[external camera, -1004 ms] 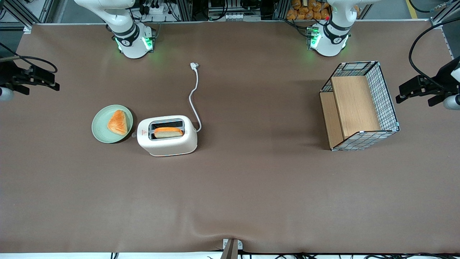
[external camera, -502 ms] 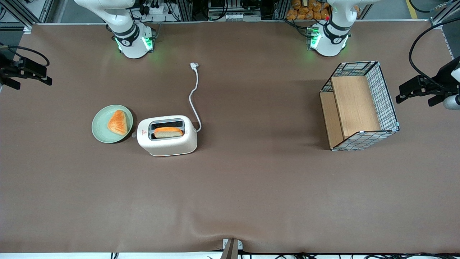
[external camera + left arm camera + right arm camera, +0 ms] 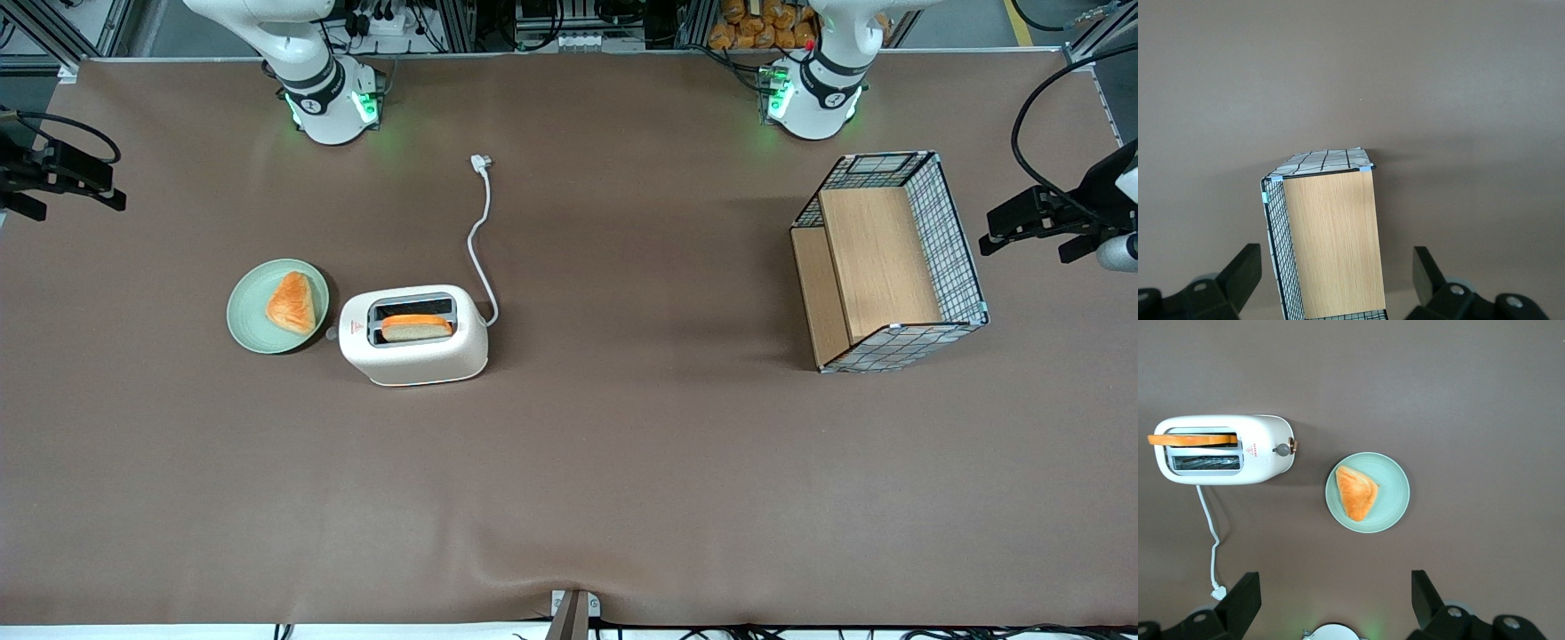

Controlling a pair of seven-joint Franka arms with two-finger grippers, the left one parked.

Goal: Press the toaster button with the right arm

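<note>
In the front view I see the toaster (image 3: 413,335) on the bench (image 3: 622,462), just beside the green plate (image 3: 277,306); my hand (image 3: 67,176) hovers well apart from it, released. In the right wrist view the button (image 3: 1281,449) faces the plate (image 3: 1395,510).

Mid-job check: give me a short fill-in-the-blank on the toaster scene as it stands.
1. The toaster holds one slice of ____.
2. The pastry lies on a green ____.
3. The button faces the ____.
4. The right arm's tool hangs open high above the table, touching ____.

Missing: bread; plate; plate; nothing
</note>
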